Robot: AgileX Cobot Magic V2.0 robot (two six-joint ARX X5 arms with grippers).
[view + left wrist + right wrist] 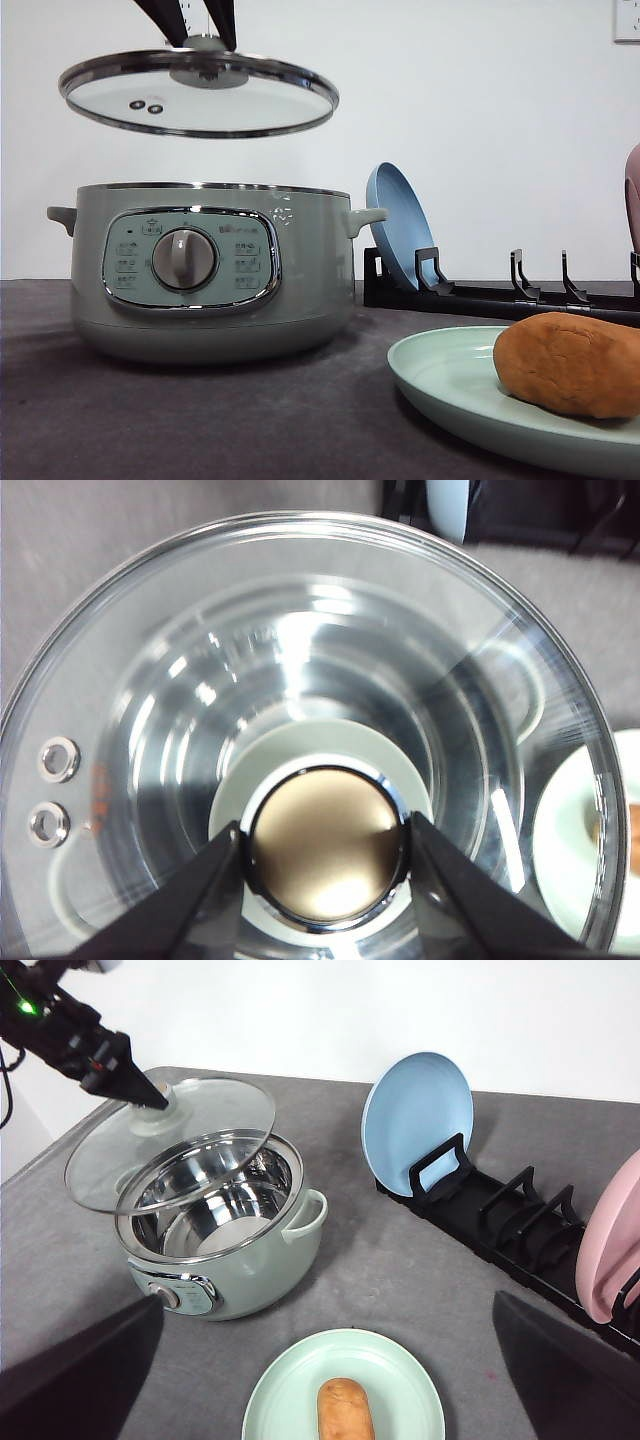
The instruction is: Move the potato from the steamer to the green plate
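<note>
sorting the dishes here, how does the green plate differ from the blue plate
The green plate lies flat on the table, while the blue plate stands on edge in the black dish rack. The green plate carries the potato; the blue plate holds nothing. The green one is pale mint, the other light blue. Both are round, shallow and matte.

Low frontal table-level view, both wrist views overhead, steamer (210, 275) shared.
</note>
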